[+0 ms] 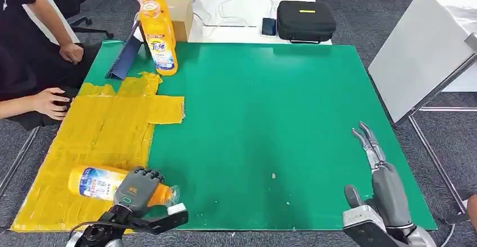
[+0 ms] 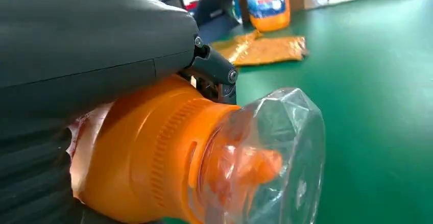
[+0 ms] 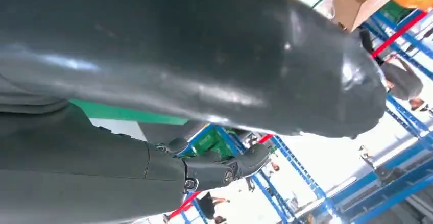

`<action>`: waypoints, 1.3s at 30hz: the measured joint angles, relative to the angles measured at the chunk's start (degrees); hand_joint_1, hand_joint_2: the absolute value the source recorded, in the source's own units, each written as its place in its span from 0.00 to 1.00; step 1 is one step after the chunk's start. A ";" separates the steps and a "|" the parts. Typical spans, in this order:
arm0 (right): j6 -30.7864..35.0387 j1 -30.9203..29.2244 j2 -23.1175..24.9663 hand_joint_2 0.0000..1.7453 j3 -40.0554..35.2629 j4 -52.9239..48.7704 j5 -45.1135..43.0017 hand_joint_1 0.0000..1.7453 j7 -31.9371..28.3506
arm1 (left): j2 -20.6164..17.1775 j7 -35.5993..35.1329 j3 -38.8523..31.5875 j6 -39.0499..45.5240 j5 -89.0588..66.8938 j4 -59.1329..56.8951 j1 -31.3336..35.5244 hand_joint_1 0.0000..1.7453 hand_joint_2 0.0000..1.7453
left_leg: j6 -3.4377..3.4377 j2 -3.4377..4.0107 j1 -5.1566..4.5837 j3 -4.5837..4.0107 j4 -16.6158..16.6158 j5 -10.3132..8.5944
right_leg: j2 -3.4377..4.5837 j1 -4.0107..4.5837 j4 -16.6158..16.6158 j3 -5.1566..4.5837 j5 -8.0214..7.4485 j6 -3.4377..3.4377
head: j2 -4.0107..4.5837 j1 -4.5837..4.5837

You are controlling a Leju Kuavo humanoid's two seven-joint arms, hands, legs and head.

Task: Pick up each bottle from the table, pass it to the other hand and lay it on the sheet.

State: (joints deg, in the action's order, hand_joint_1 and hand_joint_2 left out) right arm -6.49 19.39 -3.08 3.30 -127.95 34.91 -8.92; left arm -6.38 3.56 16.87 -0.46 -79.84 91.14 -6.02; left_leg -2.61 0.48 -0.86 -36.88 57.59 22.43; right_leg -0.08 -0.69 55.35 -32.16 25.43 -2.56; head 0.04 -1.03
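Observation:
An orange bottle [image 1: 98, 183] with a blue label lies on its side on the yellow sheet [image 1: 107, 129] at the table's near left. My left hand [image 1: 136, 186] grips it at the neck, fingers wrapped over it. In the left wrist view the orange bottle [image 2: 148, 157] shows its ribbed collar and clear wrapped cap against my left hand [image 2: 97, 45]. Three more orange bottles [image 1: 159, 33] stand upright in a row at the far left of the green mat. My right hand [image 1: 378, 171] hovers at the near right, fingers stretched out and holding nothing. My right hand [image 3: 194, 60] looms large and dark in its wrist view.
A person's hands [image 1: 53, 100] rest at the left edge by the sheet. A dark tablet stand [image 1: 125, 58] leans beside the upright bottles. A cardboard box [image 1: 181, 15], black case [image 1: 305, 20] and phone [image 1: 268, 26] sit on the white table behind. A white board [image 1: 422, 50] stands right.

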 measured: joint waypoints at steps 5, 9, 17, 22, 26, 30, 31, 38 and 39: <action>0.04 0.03 0.02 0.00 -0.02 -0.20 0.20 0.00 -0.02 | 0.44 -0.07 0.83 -0.41 0.13 -2.14 2.01 1.00 1.00 | -0.03 -0.08 0.01 0.18 -0.01 -0.05 | -0.03 0.03 0.00 0.22 0.01 0.00 | 0.02 -0.04; 0.09 0.23 -0.02 0.00 -0.02 -0.20 0.20 0.00 -0.09 | 0.76 -0.07 1.29 -1.05 0.50 -3.41 2.83 0.00 0.00 | -0.02 -0.09 0.02 0.27 -0.02 -0.06 | -0.03 0.03 0.00 0.29 0.06 0.08 | 0.02 -0.04; 0.20 0.47 -0.44 0.00 -0.17 -0.20 0.20 0.00 -0.13 | 1.09 -1.31 3.72 -2.58 -3.56 -7.52 6.68 0.00 0.00 | -0.05 -0.36 0.01 0.28 -0.04 -0.26 | -0.18 0.00 0.00 0.36 -0.01 0.07 | 0.02 0.00; 0.59 1.69 -0.74 0.00 -0.22 -0.20 -0.20 0.00 -0.50 | 1.20 -1.03 4.09 -2.27 -1.44 -7.12 6.19 0.00 0.00 | -0.07 -0.33 0.01 0.26 -0.03 -0.28 | -0.16 0.00 0.00 0.33 -0.09 0.00 | 0.02 -0.02; 1.05 2.00 -0.57 0.00 -0.22 -0.20 -0.68 0.00 -0.61 | 1.35 -0.63 4.13 0.54 0.22 -4.55 4.34 0.00 0.00 | -0.06 -0.32 0.01 0.19 -0.01 -0.27 | -0.16 0.00 0.00 0.25 -0.13 -0.08 | 0.02 -0.04; 1.29 2.31 -0.20 0.00 -0.24 -0.20 -0.66 0.00 -0.70 | 2.08 -0.42 4.09 0.70 1.25 -0.32 3.05 0.00 0.00 | -0.03 -0.33 0.01 0.16 -0.02 -0.24 | -0.16 0.01 0.00 0.25 -0.10 -0.10 | 0.00 -0.04; 1.29 2.34 -0.15 0.00 -0.24 -0.20 -0.66 0.00 -0.70 | 2.10 -0.42 4.04 0.63 1.29 0.28 2.87 0.00 0.00 | 0.01 -0.33 0.01 0.16 -0.02 -0.21 | -0.16 0.02 0.00 0.24 -0.10 -0.10 | 0.00 -0.02; 5.50 3.83 1.44 0.00 -0.22 -1.98 0.49 0.00 -2.42 | 5.65 2.97 0.47 0.76 17.51 7.51 0.17 0.00 0.00 | 0.03 -0.33 0.03 0.11 -0.02 -0.20 | -0.16 0.02 0.00 0.16 -0.07 -0.08 | 0.02 0.00; 6.19 4.40 2.34 0.00 -0.17 -2.89 -0.60 0.00 -2.65 | 7.11 3.50 -0.71 -1.28 25.00 10.03 -0.42 0.00 0.00 | 0.03 -0.33 0.03 0.08 -0.02 -0.20 | -0.16 0.02 0.00 0.15 -0.07 -0.08 | 0.02 -0.02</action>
State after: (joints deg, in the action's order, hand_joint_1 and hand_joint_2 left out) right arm -0.30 23.79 -0.74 3.13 -130.84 34.31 -11.56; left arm 0.73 7.06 16.17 -1.74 -54.84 101.17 -6.44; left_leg -2.58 0.14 -0.83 -36.80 57.57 22.23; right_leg -0.24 -0.67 55.36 -32.01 25.36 -2.64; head 0.07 -1.05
